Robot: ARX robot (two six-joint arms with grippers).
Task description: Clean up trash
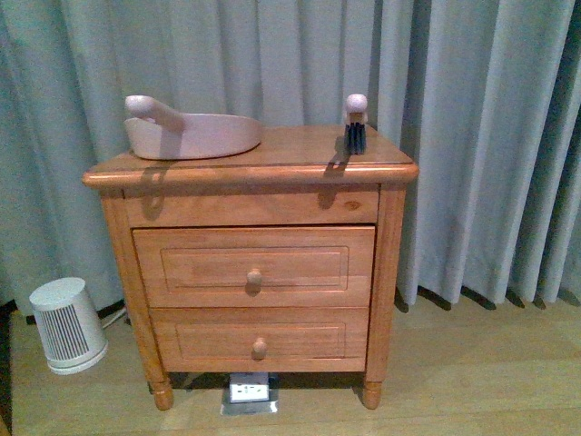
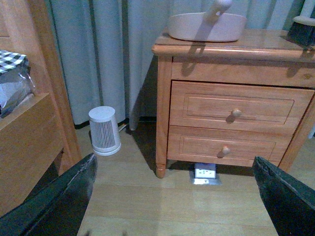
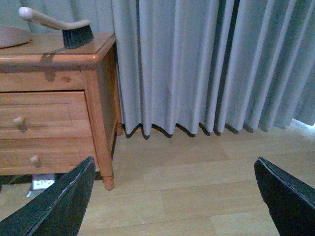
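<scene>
Tools on the nightstand, both my grippers empty.
My left gripper (image 2: 173, 160) and right gripper (image 3: 173, 160) were spread wide, holding nothing. The dustpan (image 1: 191, 134) and brush (image 1: 355, 123) sat on the nightstand (image 1: 254, 173). I couldn't place the trash for sure. A crinkled grey shape (image 2: 12, 93) beside my left arm might have been it, so I judged I should confirm that before picking up either tool.

My feeds are dim, with a cold blue-grey cast and soft, slightly grainy detail. In the front view the dustpan (image 1: 191, 134) and brush (image 1: 355, 123) throw shadows over the nightstand's (image 1: 272, 173) front edge, so light falls from above. In the right wrist view, brightness leaks under the curtain (image 3: 197, 64). The left gripper (image 2: 173, 160) and right gripper (image 3: 173, 161) show as underexposed black shapes.
</scene>
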